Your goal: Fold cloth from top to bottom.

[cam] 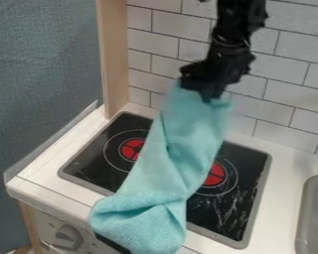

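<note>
Pinches the upper end of 1 teal cloth (172,171) in the fingers of 1 black gripper (204,93). Hangs below the fingers, across 1 black stovetop (247,159), between 2 red burners (216,174). Bunches at the front edge of 1 white counter (287,158), near 1 knob (68,237). Includes 1 sink (315,216) at right.

Looks like soft, matt, nubbly fabric in the cloth (168,163) at the centre, and smooth and glossy, with pale scuffs, on the stove top (248,166) beneath. Shows smooth wood in the post (114,59) at upper left, a matt, rough weave in the backdrop (42,74) at far left, and lightly shiny tiles (182,27) at upper right. Resembles plastic in the knob (68,237) at lower left, with soft sheen in the sink (314,213) at lower right.
</note>
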Controlling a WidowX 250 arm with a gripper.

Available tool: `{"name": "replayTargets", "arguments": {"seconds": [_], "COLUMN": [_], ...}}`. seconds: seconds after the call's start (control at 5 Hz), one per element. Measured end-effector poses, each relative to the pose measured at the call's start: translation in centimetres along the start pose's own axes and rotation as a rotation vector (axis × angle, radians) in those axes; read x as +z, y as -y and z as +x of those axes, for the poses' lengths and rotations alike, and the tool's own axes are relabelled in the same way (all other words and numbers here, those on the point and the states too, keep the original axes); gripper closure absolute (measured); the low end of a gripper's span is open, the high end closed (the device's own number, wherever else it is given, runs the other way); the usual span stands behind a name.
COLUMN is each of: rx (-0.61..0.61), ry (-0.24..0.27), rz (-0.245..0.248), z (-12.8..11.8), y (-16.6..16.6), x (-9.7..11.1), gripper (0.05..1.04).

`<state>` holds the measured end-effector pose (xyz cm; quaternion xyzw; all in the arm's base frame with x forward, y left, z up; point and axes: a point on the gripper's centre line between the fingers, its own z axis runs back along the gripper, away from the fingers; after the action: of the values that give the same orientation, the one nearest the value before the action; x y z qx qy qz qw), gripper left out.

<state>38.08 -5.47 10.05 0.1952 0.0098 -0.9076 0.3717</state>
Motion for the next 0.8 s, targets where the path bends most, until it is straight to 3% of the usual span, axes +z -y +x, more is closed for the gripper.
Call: {"name": "replayTargets", "arguments": {"seconds": [0.2, 0.4, 0.6, 0.8], "rx": [-0.005, 0.027, 0.064, 0.114], "ry": [-0.005, 0.004, 0.050, 0.096], "rz": [0.006, -0.018, -0.081, -0.108], "z": [2.4, 4.9, 7.7, 9.3], "y": [1.1, 3.6, 5.8, 7.0], "x": [1.8, 2.7, 1.7, 0.7], "gripper": [1.034, 1.034, 1.034, 1.034]}}
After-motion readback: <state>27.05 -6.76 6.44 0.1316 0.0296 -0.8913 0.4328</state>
